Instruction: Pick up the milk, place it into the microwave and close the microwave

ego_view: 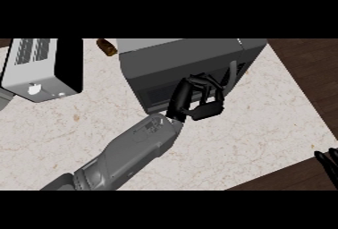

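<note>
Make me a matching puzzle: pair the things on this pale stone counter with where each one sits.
Things:
1. white slotted metal toaster
2. dark grey boxy microwave
3. small brown rounded object
4. right robot hand

Places:
A. view's right edge
B. top edge, between the two appliances
C. far left
D. top centre, by the left robot hand

Pairs: 1-C, 2-D, 3-B, 4-A

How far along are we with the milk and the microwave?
No milk shows on the marble counter, so it may already be inside. The left hand, fingers curled, is at the dark grey microwave front. Whether the door is fully closed, I cannot tell. The right hand rests at the edge.
</note>
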Robot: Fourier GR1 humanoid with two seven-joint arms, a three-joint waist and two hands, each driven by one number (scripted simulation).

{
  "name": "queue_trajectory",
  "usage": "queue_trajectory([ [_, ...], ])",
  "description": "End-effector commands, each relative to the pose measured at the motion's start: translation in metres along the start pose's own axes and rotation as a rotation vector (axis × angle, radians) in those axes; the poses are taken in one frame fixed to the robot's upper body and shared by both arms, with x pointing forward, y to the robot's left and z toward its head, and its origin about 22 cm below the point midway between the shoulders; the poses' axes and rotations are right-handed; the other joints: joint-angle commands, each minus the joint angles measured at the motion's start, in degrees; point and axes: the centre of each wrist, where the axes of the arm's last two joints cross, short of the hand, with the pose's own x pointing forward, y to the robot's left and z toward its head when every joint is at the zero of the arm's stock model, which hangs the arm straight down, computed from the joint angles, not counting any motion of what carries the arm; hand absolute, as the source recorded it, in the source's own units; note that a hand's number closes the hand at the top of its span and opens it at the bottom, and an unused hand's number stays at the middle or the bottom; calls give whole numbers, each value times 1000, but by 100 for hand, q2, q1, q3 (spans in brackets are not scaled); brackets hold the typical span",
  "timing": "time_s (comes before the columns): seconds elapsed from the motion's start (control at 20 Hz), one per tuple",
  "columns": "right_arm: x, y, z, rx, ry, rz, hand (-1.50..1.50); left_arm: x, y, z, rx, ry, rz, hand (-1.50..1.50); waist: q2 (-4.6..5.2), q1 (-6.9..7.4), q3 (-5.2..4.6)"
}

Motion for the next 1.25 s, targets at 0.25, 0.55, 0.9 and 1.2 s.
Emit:
queue_trajectory([
  [0.25, 7, 5, -8, 74, -20, -27, -150, -2, 16, -16, 117, -13, -24, 150, 114, -105, -7],
  [0.55, 12, 5, -9, 117, -2, -34, -150, -7, 18, -12, 133, -27, -18, 150, 148, -131, -10],
  [0.9, 16, 8, -12, 133, -1, -39, -150, -5, 17, -15, 139, -49, -15, 150, 162, -210, -3],
  [1.2, 19, 9, -16, 160, -5, -40, -150, -9, 16, -11, 155, -57, -3, 150, 191, -238, -4],
])
